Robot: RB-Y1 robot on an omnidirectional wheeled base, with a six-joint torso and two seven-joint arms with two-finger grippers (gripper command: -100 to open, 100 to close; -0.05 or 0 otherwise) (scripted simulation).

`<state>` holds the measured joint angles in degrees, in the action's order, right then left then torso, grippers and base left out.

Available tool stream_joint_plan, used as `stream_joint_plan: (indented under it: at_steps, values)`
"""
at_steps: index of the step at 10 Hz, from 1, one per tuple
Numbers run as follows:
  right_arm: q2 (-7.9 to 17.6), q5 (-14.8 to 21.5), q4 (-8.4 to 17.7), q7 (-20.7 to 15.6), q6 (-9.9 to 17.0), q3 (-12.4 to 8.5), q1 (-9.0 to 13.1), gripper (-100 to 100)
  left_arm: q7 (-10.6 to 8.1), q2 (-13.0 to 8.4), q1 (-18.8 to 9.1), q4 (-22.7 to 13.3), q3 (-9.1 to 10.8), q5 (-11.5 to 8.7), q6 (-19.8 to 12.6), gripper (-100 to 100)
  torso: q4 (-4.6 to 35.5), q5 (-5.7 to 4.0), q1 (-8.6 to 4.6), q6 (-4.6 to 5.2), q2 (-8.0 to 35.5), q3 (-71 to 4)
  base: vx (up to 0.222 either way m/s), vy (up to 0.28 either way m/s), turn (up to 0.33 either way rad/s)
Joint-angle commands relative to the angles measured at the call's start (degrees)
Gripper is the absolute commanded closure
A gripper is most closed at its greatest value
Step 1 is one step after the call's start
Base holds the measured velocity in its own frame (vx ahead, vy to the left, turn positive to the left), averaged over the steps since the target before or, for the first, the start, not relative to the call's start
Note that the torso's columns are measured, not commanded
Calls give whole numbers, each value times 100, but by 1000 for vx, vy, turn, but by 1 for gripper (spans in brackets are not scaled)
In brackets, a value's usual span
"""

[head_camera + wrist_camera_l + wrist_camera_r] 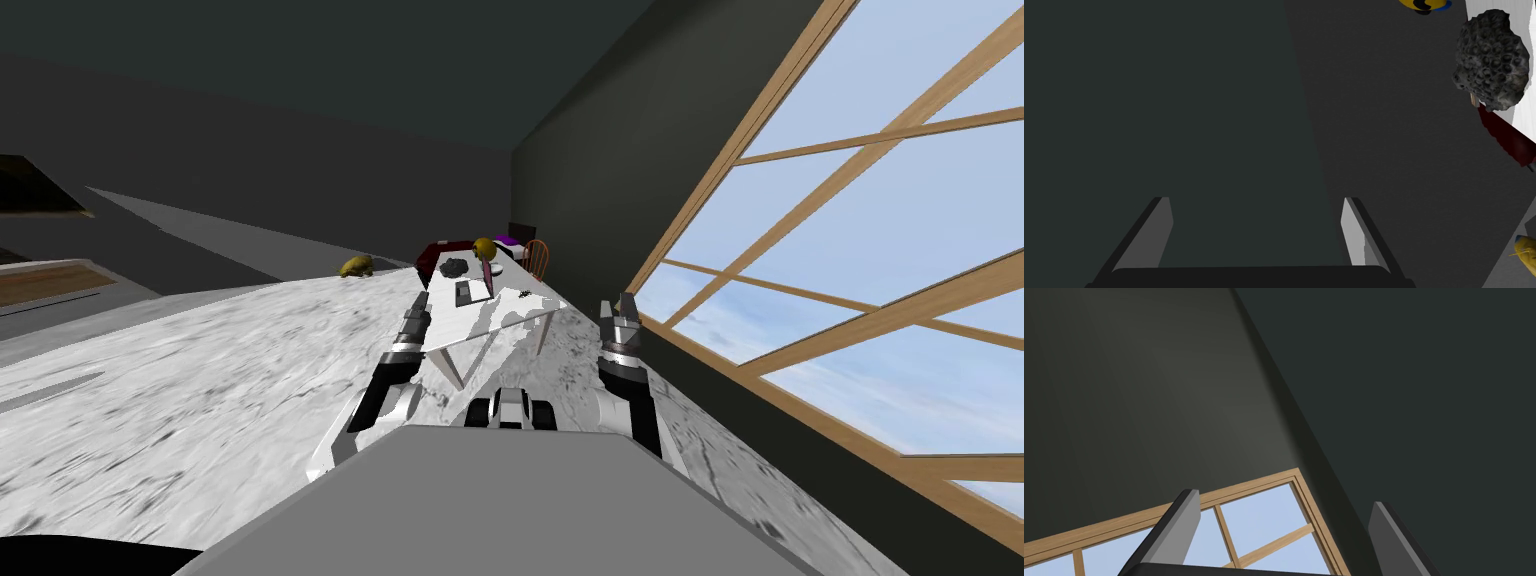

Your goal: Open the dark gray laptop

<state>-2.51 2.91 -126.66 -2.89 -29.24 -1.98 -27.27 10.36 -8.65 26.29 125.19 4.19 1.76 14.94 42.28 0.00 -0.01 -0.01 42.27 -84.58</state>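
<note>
A small dark grey laptop (467, 293) lies flat on a white table (532, 301) some way ahead of me; whether its lid is up I cannot make out. My left gripper (415, 318) is raised short of the table's near left corner, and its fingers (1164, 225) stand wide apart with nothing between them. A dark lumpy object (1491, 60) lies far beyond them. My right gripper (620, 312) is held up to the right of the table, near the window, also open and empty (1284, 513).
On the table sit a dark lumpy object (455, 267), a yellow ball (484, 247) and a small black item (523, 293). An orange chair (538, 257) stands at its far right, a dark red seat (432, 258) behind. A yellow-brown thing (356, 267) lies on the marbled floor.
</note>
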Motion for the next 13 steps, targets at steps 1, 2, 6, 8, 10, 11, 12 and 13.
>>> stream_joint_plan:
  at_steps: [1,2,6,8,10,11,12,13]
  values:
    - [0,0,0,0,0,0,0,0,99,-29,-153,-30,288,115,-386,-100,2,1,3,2,6,3,63,-83,-142]
    - [0,0,0,0,0,0,0,0,137,-27,-210,-56,402,161,-516,-100,3,2,8,1,8,5,59,-71,-113]
    - [0,0,0,0,0,0,0,0,294,14,-447,-171,873,349,-1055,-100,-2,-2,-7,1,-8,-4,88,-95,-135]
    - [0,0,0,0,0,0,0,0,375,38,-573,-245,1118,447,-1338,-100,2,0,0,2,6,4,79,-99,-153]
    - [0,0,0,0,0,0,0,0,457,61,-705,-334,1369,547,-1629,-100,1,1,2,1,2,2,91,-93,-146]
    - [0,0,0,0,0,0,0,0,498,74,-773,-385,1496,598,-1777,-100,0,1,4,1,0,0,93,-93,-153]
    - [0,0,0,0,0,0,0,0,539,85,-842,-439,1624,649,-1927,-100,0,0,0,1,0,0,103,-86,-154]
    - [0,0,0,0,0,0,0,0,581,96,-912,-496,1752,701,-2077,-100,0,1,2,1,-1,-1,98,-85,-144]
